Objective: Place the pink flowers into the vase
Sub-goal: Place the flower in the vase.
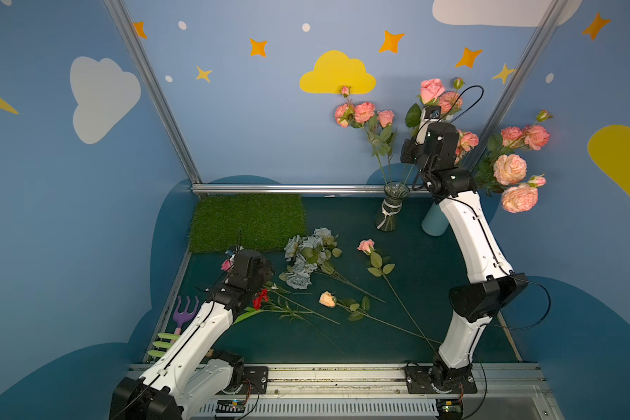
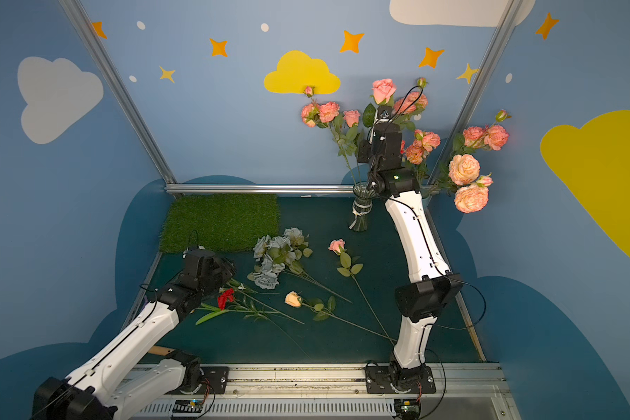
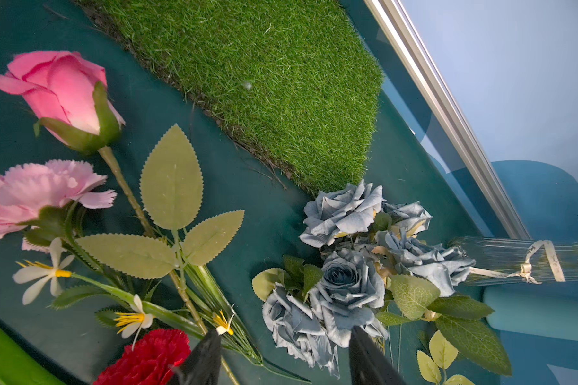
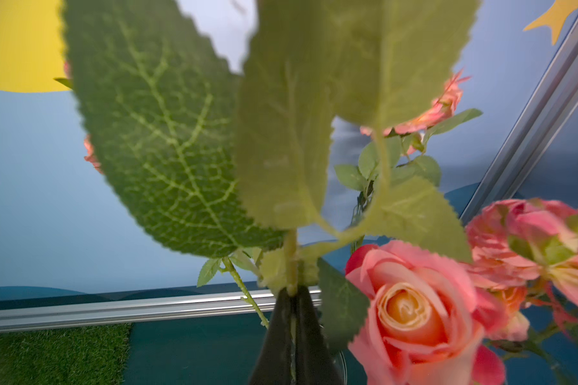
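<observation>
near edge: left gripper [image 3: 284, 336] stands part open and empty, beside the red flower [image 1: 260, 299]. mid tabletop [image 1: 433, 291]: loose pink flowers [image 1: 366, 246] lie flat, stems running towards the right arm's base. far edge: right gripper [image 4: 292, 293] is clamped on a pink flower's stem [image 4: 290, 253], long axis near upright, above the vase [image 1: 393, 207]; whether its lower end has entered the mouth cannot be told

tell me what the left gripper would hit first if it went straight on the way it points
Probably the grey-blue flowers: their nearest bloom lies just ahead of the open jaws of the left gripper, toward one side. Missing that, the dark table, then the grass mat. Depth is unclear from the wrist view.
</observation>
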You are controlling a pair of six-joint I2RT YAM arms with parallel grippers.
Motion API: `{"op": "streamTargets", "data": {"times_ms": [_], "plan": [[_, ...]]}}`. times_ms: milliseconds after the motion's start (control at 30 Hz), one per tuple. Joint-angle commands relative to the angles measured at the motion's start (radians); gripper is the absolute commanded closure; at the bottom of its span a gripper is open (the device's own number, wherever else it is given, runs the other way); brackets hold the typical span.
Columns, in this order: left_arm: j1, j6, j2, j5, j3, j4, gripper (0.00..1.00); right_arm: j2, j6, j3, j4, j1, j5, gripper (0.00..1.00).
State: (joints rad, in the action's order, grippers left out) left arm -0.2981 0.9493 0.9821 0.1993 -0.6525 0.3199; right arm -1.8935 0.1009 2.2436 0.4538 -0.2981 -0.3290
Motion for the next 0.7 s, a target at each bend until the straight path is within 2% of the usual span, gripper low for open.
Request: {"op": "streamTargets", "data": {"times_ms": [0,167,267,333,367,467,667], "plan": [[-0.003,-0.007,0.003,0.009,-0.016,-0.007,0.38,-0.058,0.063,-0.015,0.048,0.018,0.043,1.00],[-0.003,-0.012,-0.003,0.005,-0.013,-0.012,0.38,-0.144,0.093,0.021,0.149,0.028,-0.002,0.98],[-0.002,-0.014,-0.003,0.006,-0.022,-0.002,0.38,-0.160,0.126,0.042,0.223,0.031,-0.018,0.74],[-0.003,-0.016,-0.004,0.001,-0.031,0.006,0.38,-0.153,0.150,0.060,0.288,0.030,-0.030,0.49],[-0.003,-0.020,-0.006,-0.003,-0.034,0.011,0.38,-0.143,0.156,0.064,0.320,0.029,-0.036,0.42],[-0.004,-0.020,-0.020,-0.006,-0.042,0.024,0.37,-0.079,0.170,0.008,0.383,0.014,-0.051,0.37],[-0.005,-0.021,-0.044,-0.012,-0.047,0.040,0.36,0.119,0.188,-0.266,0.436,-0.049,-0.067,0.35]]}}
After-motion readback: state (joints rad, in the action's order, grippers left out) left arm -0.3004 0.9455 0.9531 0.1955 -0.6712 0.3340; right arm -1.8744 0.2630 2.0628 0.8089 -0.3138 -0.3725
